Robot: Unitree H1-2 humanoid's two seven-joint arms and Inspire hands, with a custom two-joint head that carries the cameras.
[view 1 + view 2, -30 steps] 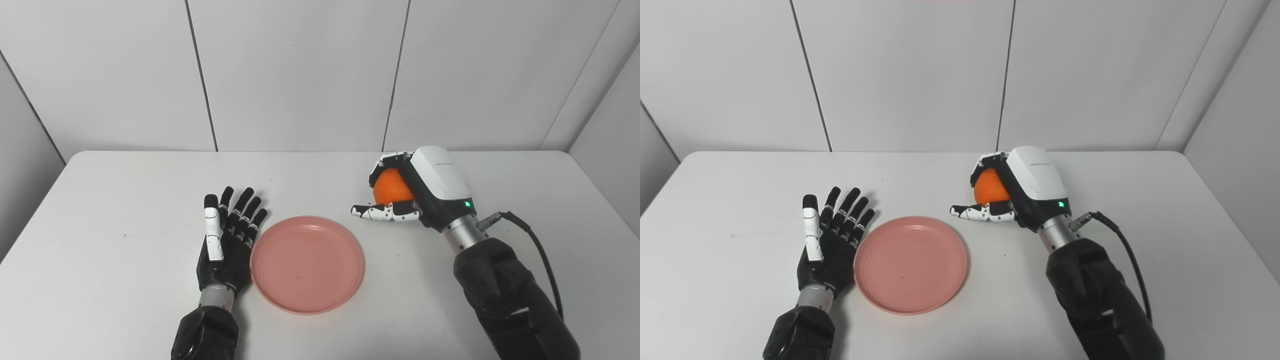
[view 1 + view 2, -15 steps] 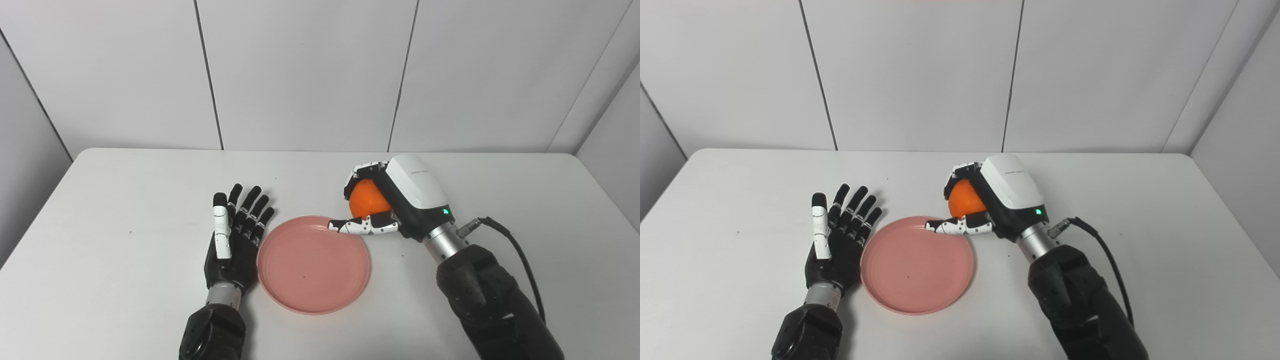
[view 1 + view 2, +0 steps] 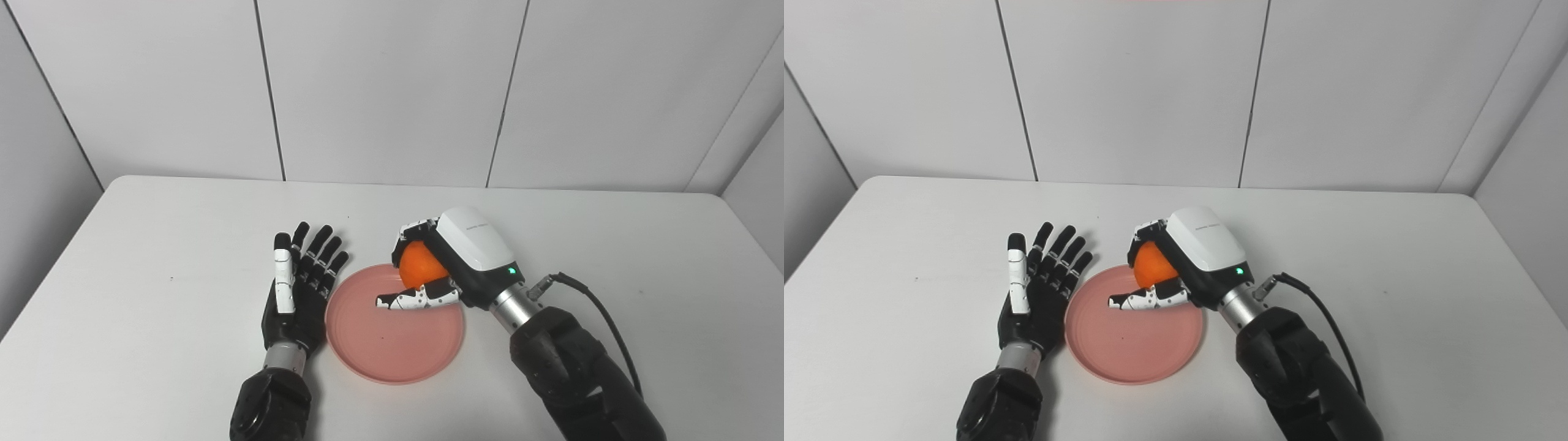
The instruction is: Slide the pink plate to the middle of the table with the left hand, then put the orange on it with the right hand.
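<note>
Pink plate (image 3: 392,343) bare — right hand (image 3: 453,263) grips orange (image 3: 418,271) above it.

Left hand (image 3: 297,294) is flat, palm up, fingers (image 3: 321,260) spread and pointing away from the robot, holding nothing. Right hand (image 3: 450,266) comes in from the right, wrist angled inward, fingers (image 3: 411,231) curled over the top and thumb stretched out underneath, wrapped around an orange (image 3: 419,272).
</note>
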